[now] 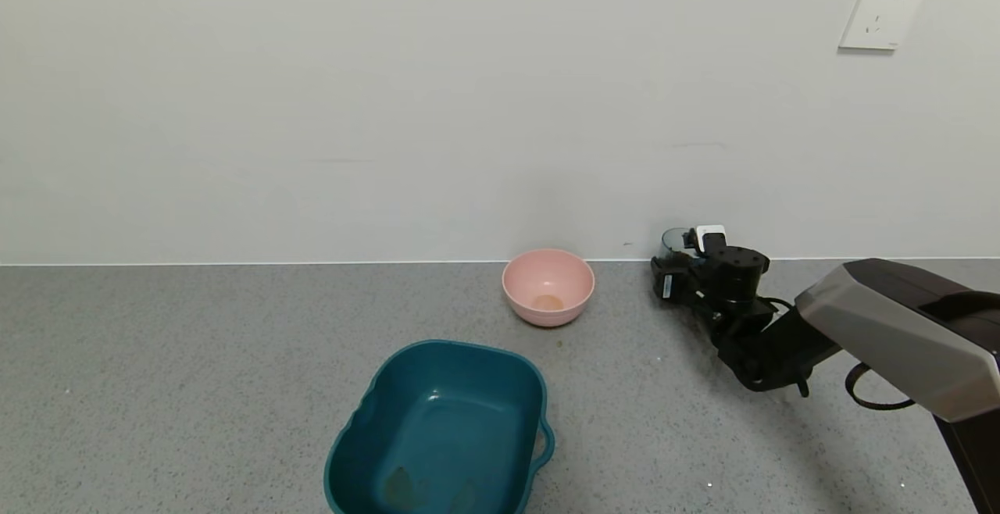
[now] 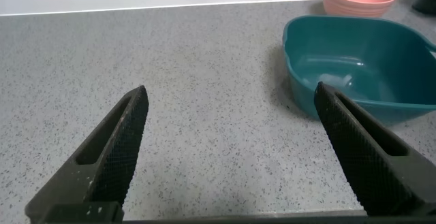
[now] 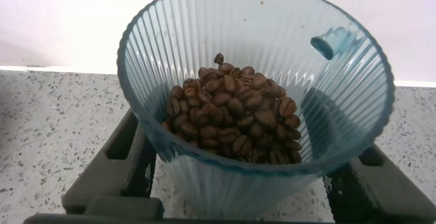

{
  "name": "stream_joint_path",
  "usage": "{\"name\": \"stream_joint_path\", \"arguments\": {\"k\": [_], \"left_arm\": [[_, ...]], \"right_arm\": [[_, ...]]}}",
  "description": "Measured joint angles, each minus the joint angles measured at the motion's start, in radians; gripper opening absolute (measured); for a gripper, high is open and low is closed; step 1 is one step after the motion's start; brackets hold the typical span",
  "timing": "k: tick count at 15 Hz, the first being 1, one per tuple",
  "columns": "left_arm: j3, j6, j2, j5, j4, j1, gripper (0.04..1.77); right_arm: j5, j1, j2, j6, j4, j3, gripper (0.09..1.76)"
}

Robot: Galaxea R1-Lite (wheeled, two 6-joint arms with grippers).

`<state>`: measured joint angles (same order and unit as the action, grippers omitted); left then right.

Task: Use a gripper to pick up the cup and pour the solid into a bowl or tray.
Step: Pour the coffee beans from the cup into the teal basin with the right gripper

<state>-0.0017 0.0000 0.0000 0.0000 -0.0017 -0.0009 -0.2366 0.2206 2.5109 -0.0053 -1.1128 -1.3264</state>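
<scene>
Your right end effector is clamped on the cup of beans near the surface's back edge; teal tub holds no beans.

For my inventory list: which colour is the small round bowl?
Pale pink; the bowl shows best in the head view.

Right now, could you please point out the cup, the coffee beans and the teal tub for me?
cup (image 3: 225, 43): right wrist view, inner ribbed wall.
coffee beans (image 3: 235, 115): right wrist view, middle of the heap inside the cup.
teal tub (image 1: 449, 428): head view, bare inner floor.
</scene>
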Motion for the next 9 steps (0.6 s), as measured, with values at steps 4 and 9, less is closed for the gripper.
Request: {"name": "stream_joint_path", "arguments": {"k": [4,9], "left_arm": [[0.000,0.000,0.000,0.000,0.000,0.000,1.75],[0.000,0.000,0.000,0.000,0.000,0.000,1.75]], "right_arm": [[0.004,0.006,-0.064,-0.006,0.005,0.073,1.38],[0.001,0.052,-0.210,-0.049,0.026,0.194,1.37]]}}
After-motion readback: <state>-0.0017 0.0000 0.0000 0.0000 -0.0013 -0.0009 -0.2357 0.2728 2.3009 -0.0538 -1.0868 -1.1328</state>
